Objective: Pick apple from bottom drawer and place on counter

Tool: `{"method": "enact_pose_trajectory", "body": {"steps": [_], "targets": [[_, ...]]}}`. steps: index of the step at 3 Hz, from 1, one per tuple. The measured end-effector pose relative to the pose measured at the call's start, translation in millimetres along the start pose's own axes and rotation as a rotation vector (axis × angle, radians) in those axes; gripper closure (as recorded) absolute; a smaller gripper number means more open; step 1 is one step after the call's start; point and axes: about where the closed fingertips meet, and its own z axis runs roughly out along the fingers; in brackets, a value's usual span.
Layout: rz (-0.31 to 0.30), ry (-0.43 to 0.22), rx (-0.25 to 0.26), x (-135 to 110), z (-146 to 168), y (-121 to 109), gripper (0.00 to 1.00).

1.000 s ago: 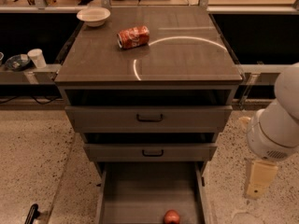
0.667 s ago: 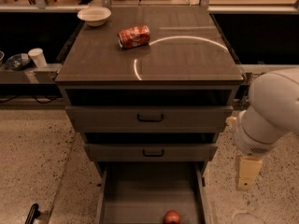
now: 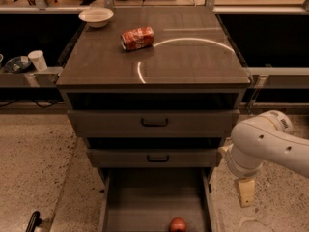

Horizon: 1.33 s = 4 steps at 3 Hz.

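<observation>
drawers counted: three, stacked in one grey-brown cabinet at frame centre. the top drawer [image 3: 153, 123] and middle drawer [image 3: 157, 157] each carry one dark handle and stand only slightly out. the bottom drawer [image 3: 145, 202] is pulled well out toward the lower edge of the frame, and we see its flat grey floor.

apples: one. the apple [image 3: 177, 224] lies on the floor of the bottom drawer, at the bottom edge of the frame, a little right of the drawer's centre line. it is partly cut by the frame edge and touches neither side wall.

worktop [image 3: 193, 62]: one, glossy, with one arc of reflected light right of centre. on it we count two things: one crushed red can [image 3: 137, 37] lying on its side in the upper middle, and one white bowl [image 3: 96, 17] at the upper left corner. the two are apart.

left of the cabinet, on a lower ledge: one white cup [image 3: 37, 60] just beside one dark dish [image 3: 17, 64].

arms: one, white [image 3: 263, 141], coming in from the right edge at lower right. its one pincer [image 3: 246, 193] hangs pointing down at lower right, outside the bottom drawer and to the right of its right wall, over the speckled floor [image 3: 38, 163]. it is apart from the apple and carries nothing we can see. it is spread fully open.
</observation>
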Motion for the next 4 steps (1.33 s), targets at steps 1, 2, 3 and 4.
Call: {"method": "enact_pose_trajectory", "body": {"steps": [1,2,3,4], "targets": [[-0.002,-0.011,-0.033,-0.8,19.5,6.9,0.00],[0.000,-0.008,-0.027,-0.5,15.2,5.9,0.00],[-0.065,-0.067,-0.082,-9.6,36.5,1.6,0.00],[-0.158,-0.226,-0.159,-34.7,95.3,19.2,0.00]]}}
